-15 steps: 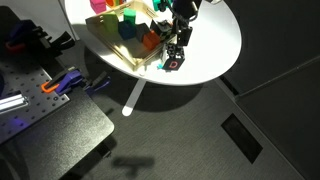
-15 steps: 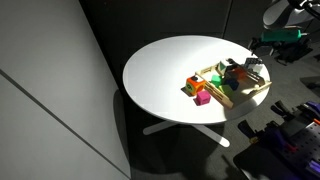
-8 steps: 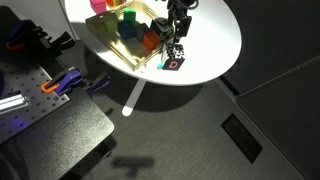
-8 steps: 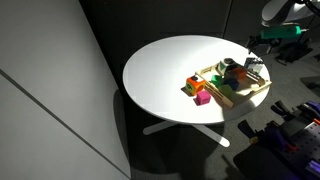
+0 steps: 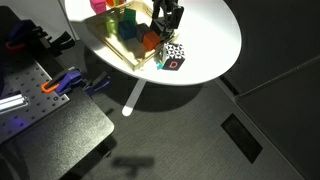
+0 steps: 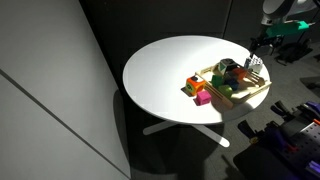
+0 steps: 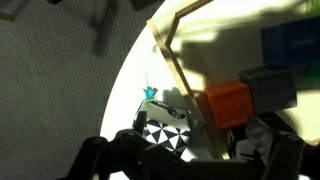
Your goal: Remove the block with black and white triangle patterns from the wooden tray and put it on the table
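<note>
While claw hangs wide, block flat on table, marked face sideways, beside tray.

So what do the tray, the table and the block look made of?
The tray looks like pale matt wood: tan rim and floor. The table has a smooth white top, laminate or paint, cannot tell which. The block is a soft-looking cube with black-and-white patterned faces; maybe cloth-covered, unclear.

Table: white top, smooth, slight sheen under light. Wooden tray: pale bare wood, matt, rim smooth. Block: black-and-white triangle faces, matt print. Orange cube: matt, even colour. Floor: grey carpet, rough.
</note>
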### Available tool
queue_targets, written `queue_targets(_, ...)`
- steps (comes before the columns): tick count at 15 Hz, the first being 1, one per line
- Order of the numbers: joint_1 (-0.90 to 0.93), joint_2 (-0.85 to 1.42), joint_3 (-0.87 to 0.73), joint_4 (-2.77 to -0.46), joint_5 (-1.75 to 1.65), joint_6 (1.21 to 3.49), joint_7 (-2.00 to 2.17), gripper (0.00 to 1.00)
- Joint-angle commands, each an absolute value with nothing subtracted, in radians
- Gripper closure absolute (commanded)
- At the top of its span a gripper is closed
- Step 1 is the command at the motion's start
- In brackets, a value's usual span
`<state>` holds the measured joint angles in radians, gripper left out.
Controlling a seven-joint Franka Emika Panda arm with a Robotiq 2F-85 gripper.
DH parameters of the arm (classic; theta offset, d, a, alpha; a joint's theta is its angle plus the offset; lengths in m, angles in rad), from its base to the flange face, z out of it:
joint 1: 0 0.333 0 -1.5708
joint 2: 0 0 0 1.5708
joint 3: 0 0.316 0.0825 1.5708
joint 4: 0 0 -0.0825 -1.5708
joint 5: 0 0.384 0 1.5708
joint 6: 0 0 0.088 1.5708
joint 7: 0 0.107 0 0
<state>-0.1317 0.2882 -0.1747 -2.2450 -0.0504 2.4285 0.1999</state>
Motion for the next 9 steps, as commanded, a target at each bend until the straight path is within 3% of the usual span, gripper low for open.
queue_targets(1, -0.13, 0.212, -0.167, -2.281, -0.061, 2.326, 0.121, 0.0)
queue_targets(9, -0.114, 0.084, -0.157, -2.337, -0.105, 2.181, 0.13, 0.0)
